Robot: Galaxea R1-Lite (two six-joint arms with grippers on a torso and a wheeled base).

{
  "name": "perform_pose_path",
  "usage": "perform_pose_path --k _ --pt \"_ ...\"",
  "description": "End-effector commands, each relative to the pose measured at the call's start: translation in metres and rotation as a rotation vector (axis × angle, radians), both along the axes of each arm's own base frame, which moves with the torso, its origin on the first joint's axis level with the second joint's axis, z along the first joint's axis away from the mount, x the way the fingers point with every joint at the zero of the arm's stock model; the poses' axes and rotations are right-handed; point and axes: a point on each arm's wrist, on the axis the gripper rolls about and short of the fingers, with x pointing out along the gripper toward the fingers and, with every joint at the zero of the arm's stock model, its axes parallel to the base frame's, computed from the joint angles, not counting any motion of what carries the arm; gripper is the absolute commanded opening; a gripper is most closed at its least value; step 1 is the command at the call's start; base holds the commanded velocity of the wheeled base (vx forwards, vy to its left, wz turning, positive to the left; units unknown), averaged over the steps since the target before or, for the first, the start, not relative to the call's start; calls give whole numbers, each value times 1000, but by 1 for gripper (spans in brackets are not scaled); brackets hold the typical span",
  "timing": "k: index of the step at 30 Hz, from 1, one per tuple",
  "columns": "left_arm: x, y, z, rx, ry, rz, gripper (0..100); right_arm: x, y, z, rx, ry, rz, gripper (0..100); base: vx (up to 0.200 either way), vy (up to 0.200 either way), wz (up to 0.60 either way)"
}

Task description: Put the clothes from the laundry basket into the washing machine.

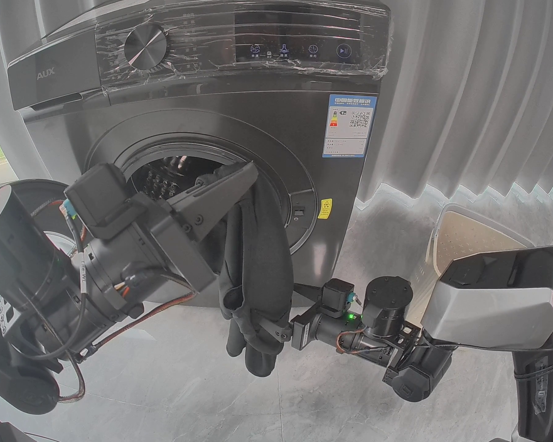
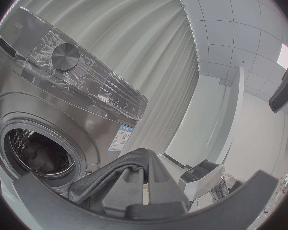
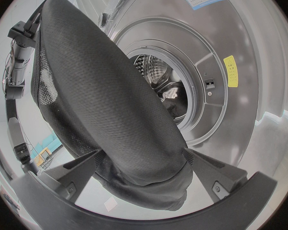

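Though clamped high in left gripper (image 1: pixel 247 173), limp and light; gather garment (image 1: pixel 258 259) low within wide-parted right gripper (image 1: pixel 275 333)

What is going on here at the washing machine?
Its left gripper is shut on the top of a dark garment, holding it before the open drum of the washing machine. The right gripper sits open around the garment's hanging lower end. Dark clothing already lies inside. The laundry basket stands on the floor at the robot's right.
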Motion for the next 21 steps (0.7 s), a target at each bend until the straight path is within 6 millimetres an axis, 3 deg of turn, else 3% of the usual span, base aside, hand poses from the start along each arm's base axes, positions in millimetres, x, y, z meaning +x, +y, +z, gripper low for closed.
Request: perform_pose_path --k 1,13,21 --pt "-1 0 1 -2 -3 -3 0 5 -1 -8 -9 9 -6 100 0 0 0" --pt "-2 1 3 -17 -19 -3 0 14 18 -28 -2 5 35 100 0 0 0" --pt "-3 1 4 -22 -22 -9 0 19 23 -27 15 -15 40 100 0 0 0"
